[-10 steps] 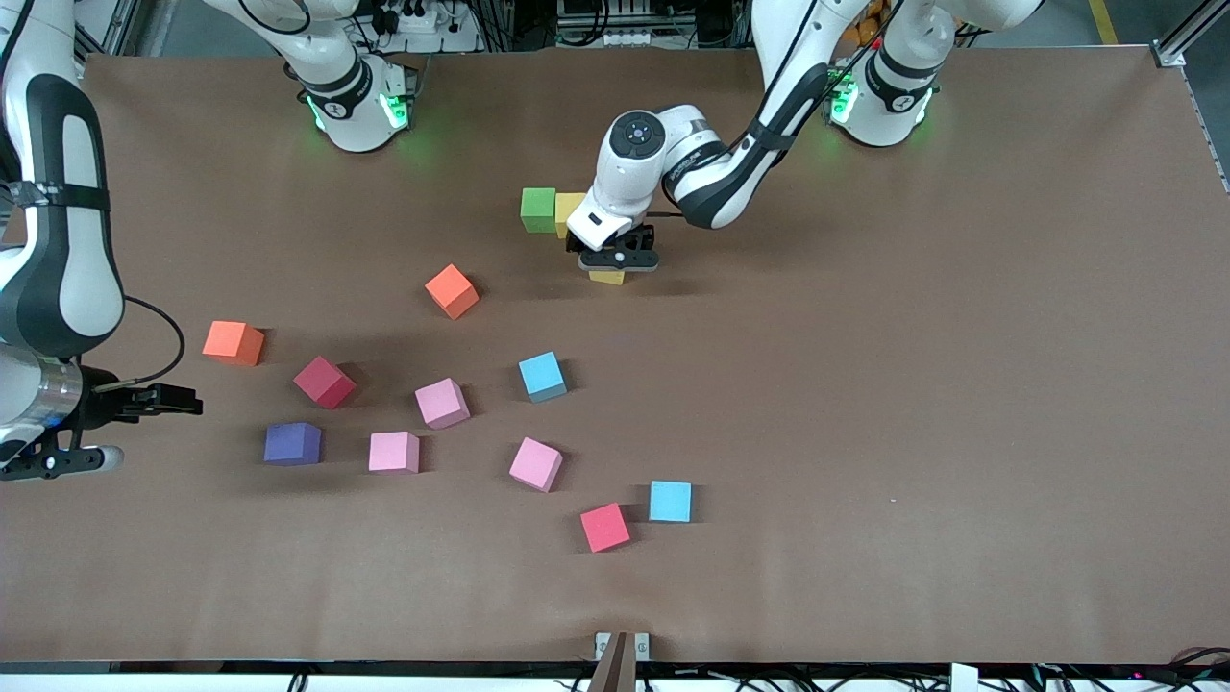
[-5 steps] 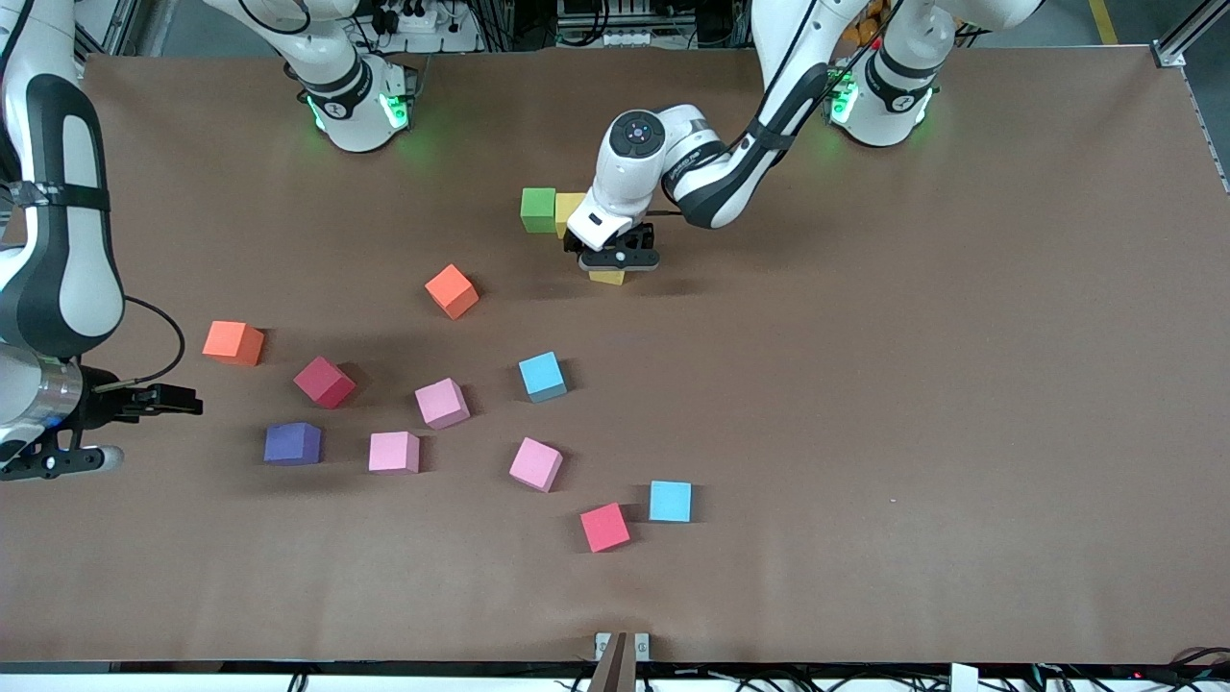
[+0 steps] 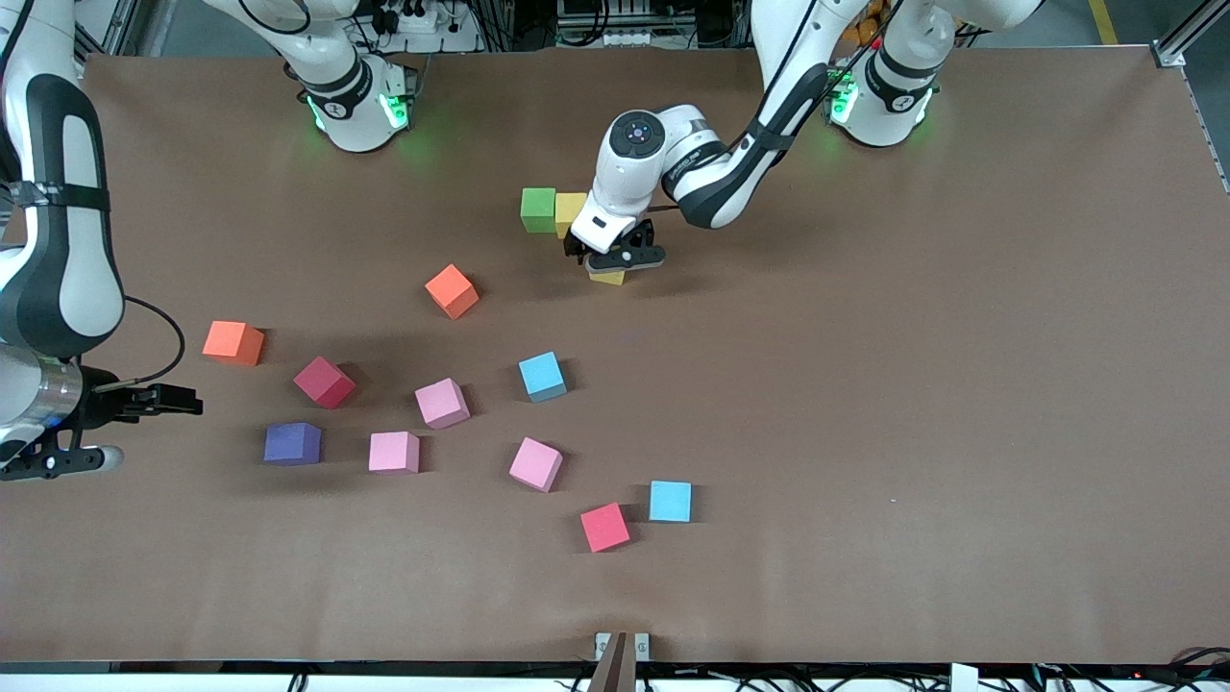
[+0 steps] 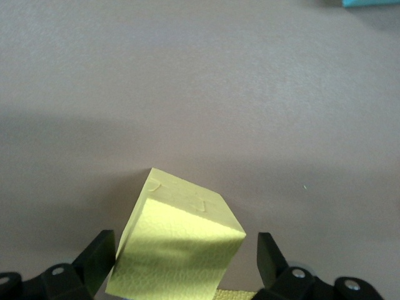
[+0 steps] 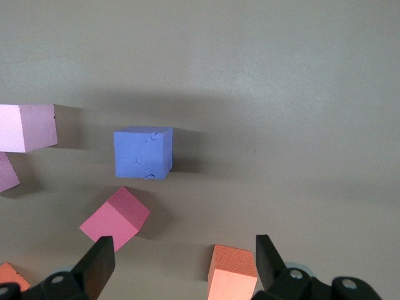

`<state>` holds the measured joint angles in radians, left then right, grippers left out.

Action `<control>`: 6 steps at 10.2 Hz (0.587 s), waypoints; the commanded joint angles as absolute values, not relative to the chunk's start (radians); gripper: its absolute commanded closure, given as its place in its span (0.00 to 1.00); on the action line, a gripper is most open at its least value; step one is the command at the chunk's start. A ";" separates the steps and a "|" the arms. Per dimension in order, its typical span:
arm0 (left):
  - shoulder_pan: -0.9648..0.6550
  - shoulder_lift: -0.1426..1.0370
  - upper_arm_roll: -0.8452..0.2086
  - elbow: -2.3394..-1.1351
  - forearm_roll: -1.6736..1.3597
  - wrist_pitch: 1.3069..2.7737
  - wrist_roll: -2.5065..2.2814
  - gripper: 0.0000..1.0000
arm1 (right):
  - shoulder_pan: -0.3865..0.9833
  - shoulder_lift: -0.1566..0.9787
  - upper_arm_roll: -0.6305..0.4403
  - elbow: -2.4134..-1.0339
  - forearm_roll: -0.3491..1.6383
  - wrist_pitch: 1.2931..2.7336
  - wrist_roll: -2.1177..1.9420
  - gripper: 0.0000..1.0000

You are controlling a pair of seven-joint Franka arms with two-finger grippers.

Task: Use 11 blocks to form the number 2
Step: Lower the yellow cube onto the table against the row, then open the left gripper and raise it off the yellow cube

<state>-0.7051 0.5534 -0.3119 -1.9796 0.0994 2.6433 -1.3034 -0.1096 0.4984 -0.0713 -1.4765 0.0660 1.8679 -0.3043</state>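
Left gripper (image 3: 615, 264) has twisted slightly since half-second-old frame, yellow cube (image 4: 175, 247) under it now skewed.

- Brown table (image 3: 961, 384): right arm waits at its end; right gripper (image 5: 181, 269) spread wide, empty, over bare table.
- Left gripper: toward base edge, mid-table; fingers (image 4: 97, 259) spread, beside cube faces; contact not clear.
- Start of 2: green cube (image 3: 538, 209) touching second yellow cube (image 3: 569, 207).
- Loose blocks well away from front edge.
- Judgement: cubes light, slightly soft, grippy; pinch flat opposite faces.
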 commanded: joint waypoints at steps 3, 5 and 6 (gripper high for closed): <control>-0.704 0.552 -0.316 -1.988 0.133 2.655 -1.442 0.00 | -0.121 0.500 -0.061 -1.471 0.086 1.867 -0.321 0.00; -0.704 0.554 -0.318 -1.985 0.135 2.655 -1.505 0.00 | -0.121 0.500 -0.061 -1.470 0.084 1.867 -0.321 0.00; -0.704 0.554 -0.318 -1.982 0.135 2.655 -1.506 0.00 | -0.121 0.500 -0.061 -1.470 0.084 1.867 -0.321 0.00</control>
<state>-0.7058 0.5554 -0.3126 -1.9798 0.0996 2.6433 -1.4603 -0.1096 0.4984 -0.0713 -1.4765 0.0661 1.8679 -0.3044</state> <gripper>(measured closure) 0.000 0.000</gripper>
